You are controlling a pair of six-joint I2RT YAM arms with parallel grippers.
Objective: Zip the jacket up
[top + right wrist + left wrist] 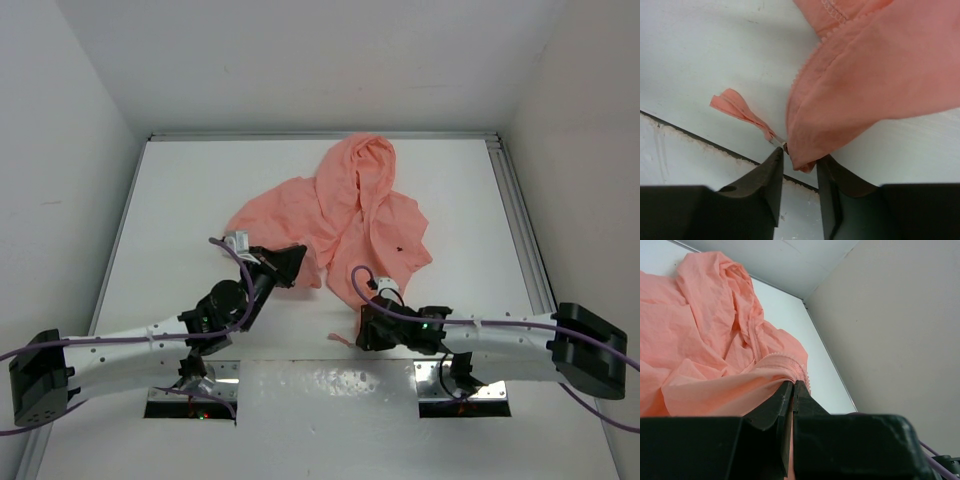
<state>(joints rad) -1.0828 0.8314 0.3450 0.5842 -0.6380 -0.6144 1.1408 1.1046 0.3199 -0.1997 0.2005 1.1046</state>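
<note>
Top external view shows the unzipped jacket (345, 210) crumpled at upper centre, left gripper (288, 263) pinched shut on its zipper edge (790, 362), right gripper (366, 326) with jaws parted around the hem corner (801, 150): alignment stage, next needing both zipper ends brought together.

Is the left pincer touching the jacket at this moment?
Touching. The left wrist view shows the left pincer shut on a fold of the jacket, with the fabric pinched between its tips and no gap.
</note>
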